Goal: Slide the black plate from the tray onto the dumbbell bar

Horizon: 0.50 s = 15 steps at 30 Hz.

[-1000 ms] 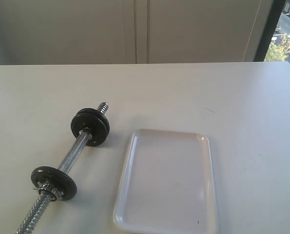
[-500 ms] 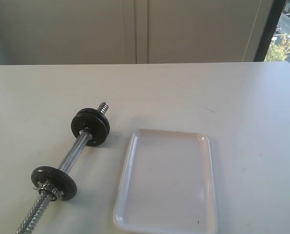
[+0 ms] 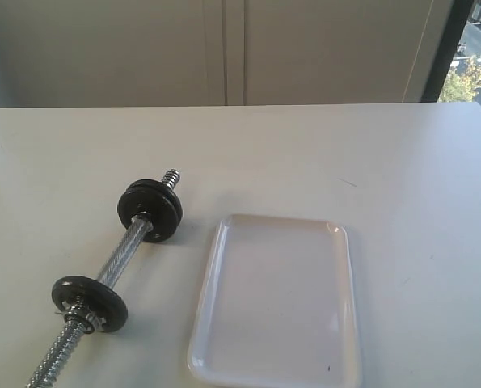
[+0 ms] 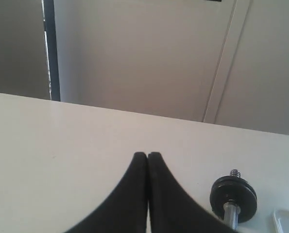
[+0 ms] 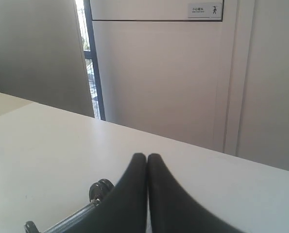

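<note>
The bar (image 3: 120, 257) lies slantwise on the white worktop (image 3: 386, 162), one threaded end pointing toward the near left corner of the exterior view and the other toward the far wall. A pair of black plates (image 3: 149, 212) sits pressed together on the far part of the bar, upright on edge, with a short threaded stub sticking out beyond them. A single black plate (image 3: 89, 301) sits on the near part, also on edge, with a chrome nut (image 3: 85, 318) against its nearer face and bare thread running on past it. Which of these is the plate named in the task cannot be told; every black plate in view is on the bar. The tray (image 3: 210, 279) lies flat just to the right of the bar, apart from it, its long side running away from the camera and its floor showing plain white. The left end effector (image 4: 147, 156) has its two black fingers closed tip to tip, holding nothing, above the worktop and short of the far plates. The right end effector (image 5: 147, 158) is likewise closed tip to tip on nothing, with the bar visible beyond it.
</note>
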Tool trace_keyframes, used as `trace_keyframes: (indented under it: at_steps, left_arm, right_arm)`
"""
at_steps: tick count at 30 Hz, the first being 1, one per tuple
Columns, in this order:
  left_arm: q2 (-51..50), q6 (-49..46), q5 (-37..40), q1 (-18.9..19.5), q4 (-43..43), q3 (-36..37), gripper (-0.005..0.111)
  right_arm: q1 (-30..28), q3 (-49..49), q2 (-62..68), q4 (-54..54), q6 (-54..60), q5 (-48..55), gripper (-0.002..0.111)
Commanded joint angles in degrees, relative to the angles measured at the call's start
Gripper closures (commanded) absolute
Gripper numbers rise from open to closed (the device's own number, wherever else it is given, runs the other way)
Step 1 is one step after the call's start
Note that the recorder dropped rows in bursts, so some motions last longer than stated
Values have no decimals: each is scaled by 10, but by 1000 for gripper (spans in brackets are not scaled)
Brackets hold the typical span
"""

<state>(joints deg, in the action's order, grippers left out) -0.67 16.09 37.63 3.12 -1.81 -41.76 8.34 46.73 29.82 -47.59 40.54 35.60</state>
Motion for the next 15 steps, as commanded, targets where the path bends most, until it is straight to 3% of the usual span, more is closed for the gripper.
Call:
trace_keyframes:
  at_steps: [1,7,11,15]
  left_arm:
    - [7,4,-1,4,0,-3,107]
    - [7,7,-35,4,18,17,107]
    - [7,5,-158,4,44,117,107]
    - [7,-1,-224,4,58,223,107]
  right_arm:
    - [-3,-2,-4,-2,-3,0,108]
    - [-3,-2,-4,-2,-3,3,108]
    - [-3,-2,-4,-2,-3,3,108]
    - [-3,-2,-4,-2,-3,3,108]
